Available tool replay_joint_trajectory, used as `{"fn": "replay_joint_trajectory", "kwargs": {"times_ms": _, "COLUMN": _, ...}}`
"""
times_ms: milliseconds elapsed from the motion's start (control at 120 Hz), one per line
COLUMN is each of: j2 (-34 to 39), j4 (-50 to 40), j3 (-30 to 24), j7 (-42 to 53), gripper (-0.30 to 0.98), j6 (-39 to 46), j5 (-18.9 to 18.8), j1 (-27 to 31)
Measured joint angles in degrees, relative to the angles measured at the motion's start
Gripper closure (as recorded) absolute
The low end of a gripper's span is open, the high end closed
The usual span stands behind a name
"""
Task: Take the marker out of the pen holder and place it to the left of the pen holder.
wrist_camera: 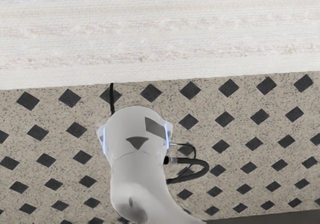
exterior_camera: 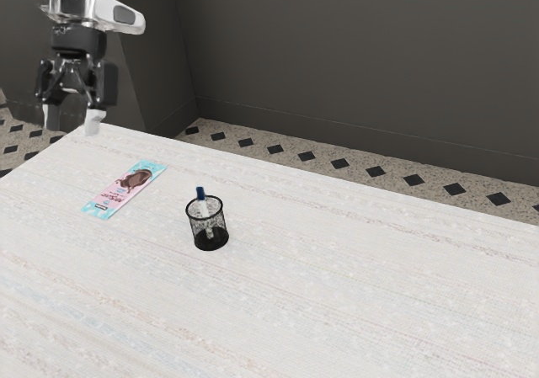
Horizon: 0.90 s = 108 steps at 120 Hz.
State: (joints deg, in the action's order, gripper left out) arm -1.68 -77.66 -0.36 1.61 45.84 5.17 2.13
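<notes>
My hand [exterior_camera: 72,120], spread and empty, hangs well apart from the mesh pen holder [exterior_camera: 221,226]; the marker [exterior_camera: 200,194] leans inside, so removal and placement both remain.

Lettering [exterior_camera: 112,199] on the pink wrapper [exterior_camera: 123,190] (tiny, dark), seemingly illegible.

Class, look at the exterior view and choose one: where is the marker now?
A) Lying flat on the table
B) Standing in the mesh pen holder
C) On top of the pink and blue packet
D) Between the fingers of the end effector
B, because the marker pokes its blue end up above the rim of the pen holder.
</notes>
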Motion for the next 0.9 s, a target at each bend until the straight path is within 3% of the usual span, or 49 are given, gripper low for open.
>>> {"fn": "replay_joint_trajectory", "kwargs": {"times_ms": 100, "j2": -1.5, "j4": -2.2, "j3": -0.8, "j7": 0.6, "gripper": 0.0, "j6": 12.8, "j5": 0.9, "j1": 3.3}}
{"fn": "replay_joint_trajectory", "kwargs": {"times_ms": 283, "j2": -18.5, "j4": -2.2, "j3": -0.3, "j7": 1.0, "gripper": 0.0, "j6": 32.6, "j5": 0.9, "j1": 7.1}}
{"fn": "replay_joint_trajectory", "kwargs": {"times_ms": 417, "j2": -30.8, "j4": 6.9, "j3": -0.5, "j7": 1.2, "gripper": 0.0, "j6": 44.3, "j5": 0.9, "j1": 5.8}}
{"fn": "replay_joint_trajectory", "kwargs": {"times_ms": 800, "j2": -38.2, "j4": 7.0, "j3": -0.3, "j7": 1.6, "gripper": 0.0, "j6": 55.5, "j5": 1.2, "j1": 7.7}}
{"fn": "replay_joint_trajectory", "kwargs": {"times_ms": 900, "j2": -38.9, "j4": 7.0, "j3": -0.3, "j7": 1.6, "gripper": 0.09, "j6": 56.4, "j5": 1.6, "j1": 7.3}}
